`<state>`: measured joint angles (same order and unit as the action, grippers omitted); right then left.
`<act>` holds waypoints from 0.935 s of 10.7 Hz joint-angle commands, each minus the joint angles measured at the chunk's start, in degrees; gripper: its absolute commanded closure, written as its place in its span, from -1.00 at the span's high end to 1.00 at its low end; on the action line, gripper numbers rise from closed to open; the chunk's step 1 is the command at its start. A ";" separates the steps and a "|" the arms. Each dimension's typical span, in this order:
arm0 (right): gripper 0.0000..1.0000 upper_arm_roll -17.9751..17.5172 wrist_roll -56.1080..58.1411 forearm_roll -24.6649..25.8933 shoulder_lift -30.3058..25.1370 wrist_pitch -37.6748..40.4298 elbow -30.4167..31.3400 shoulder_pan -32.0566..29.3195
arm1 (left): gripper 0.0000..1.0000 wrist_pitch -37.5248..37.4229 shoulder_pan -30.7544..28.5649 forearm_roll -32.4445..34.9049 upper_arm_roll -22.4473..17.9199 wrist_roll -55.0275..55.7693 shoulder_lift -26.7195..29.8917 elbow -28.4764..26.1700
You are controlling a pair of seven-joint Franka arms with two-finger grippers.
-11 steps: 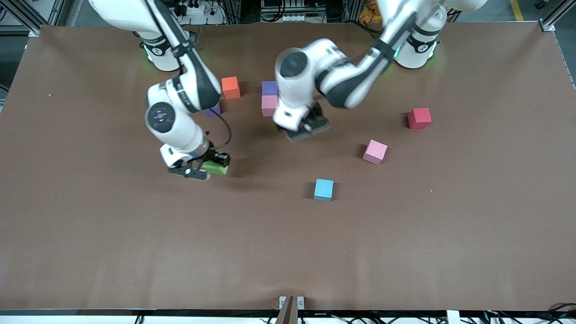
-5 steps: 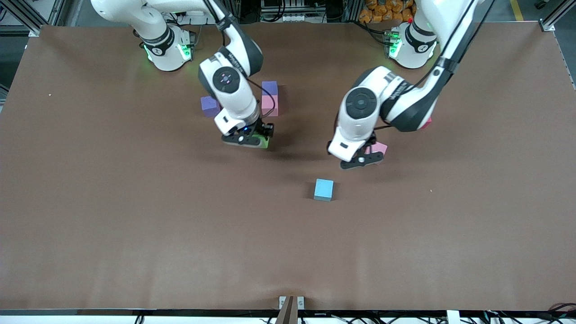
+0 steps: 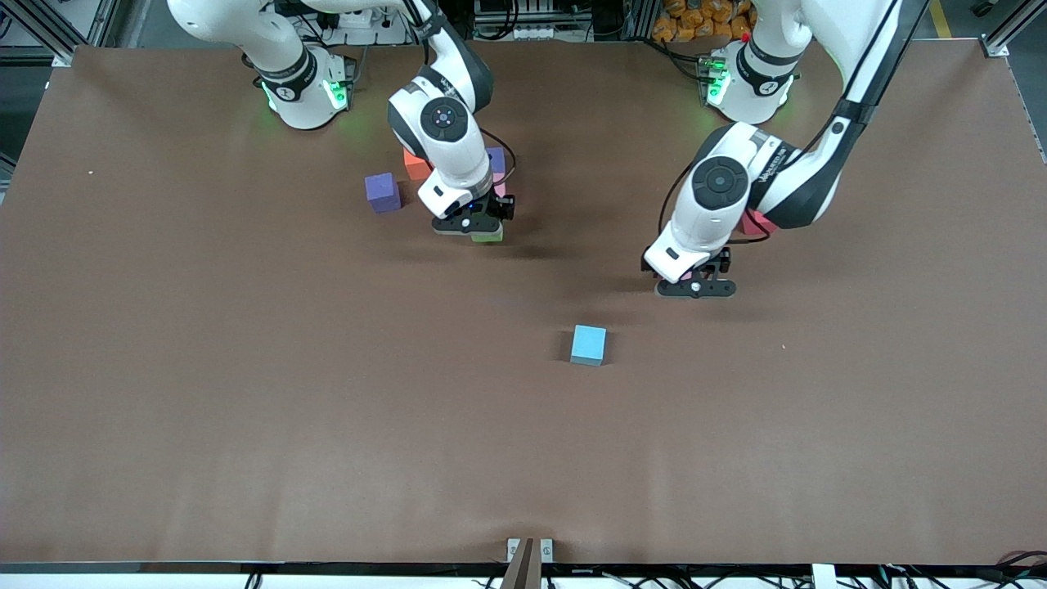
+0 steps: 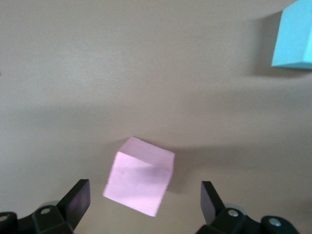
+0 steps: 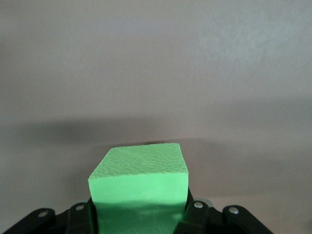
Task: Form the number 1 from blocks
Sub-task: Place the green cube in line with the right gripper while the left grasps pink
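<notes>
While the left gripper [image 3: 694,286] hides it, the wrist shows a pink block [image 4: 140,181].

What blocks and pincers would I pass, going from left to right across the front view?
Purple block → right pincer shut on the green block → light blue cube → left pincer, open over a pink block. The blocks hidden under the right arm are left out.
</notes>
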<state>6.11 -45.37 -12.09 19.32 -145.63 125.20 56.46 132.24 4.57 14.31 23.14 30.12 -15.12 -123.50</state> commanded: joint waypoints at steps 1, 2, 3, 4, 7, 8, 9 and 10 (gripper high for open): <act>0.17 0.13 -1.91 0.05 0.97 -1.76 0.75 0.75 | 1.00 0.91 -3.31 1.25 0.94 -11.60 0.89 -2.00; 0.17 0.04 -1.92 0.05 1.76 -2.28 0.75 1.10 | 1.00 1.17 -4.03 1.25 1.03 -15.05 0.02 -1.92; 0.17 0.04 -1.92 0.05 2.29 -2.37 0.75 1.45 | 1.00 1.17 -3.95 1.25 1.03 -16.65 -1.30 -1.66; 0.17 0.13 -2.00 0.05 2.38 -2.38 0.75 1.54 | 1.00 1.35 -3.43 1.25 1.03 -16.67 -2.36 -1.65; 0.18 0.04 -2.00 0.05 2.65 -2.29 0.75 1.81 | 1.00 2.76 -2.20 1.16 1.30 -16.50 -3.33 -1.65; 0.45 0.13 -1.92 0.13 2.74 -2.20 0.75 1.89 | 1.00 2.76 -2.19 1.16 1.47 -16.58 -3.42 -1.74; 0.99 0.13 -2.00 0.05 2.65 -2.20 0.75 1.90 | 1.00 2.76 -2.28 1.25 1.47 -16.67 -3.51 -1.83; 1.00 0.13 -1.92 0.13 2.21 -1.76 0.75 1.90 | 1.00 2.76 -2.28 1.16 1.47 -16.67 -4.03 -1.57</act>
<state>5.87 -46.12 -12.09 22.08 -147.26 125.60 57.49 134.46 2.48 14.33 24.44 13.75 -18.95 -124.96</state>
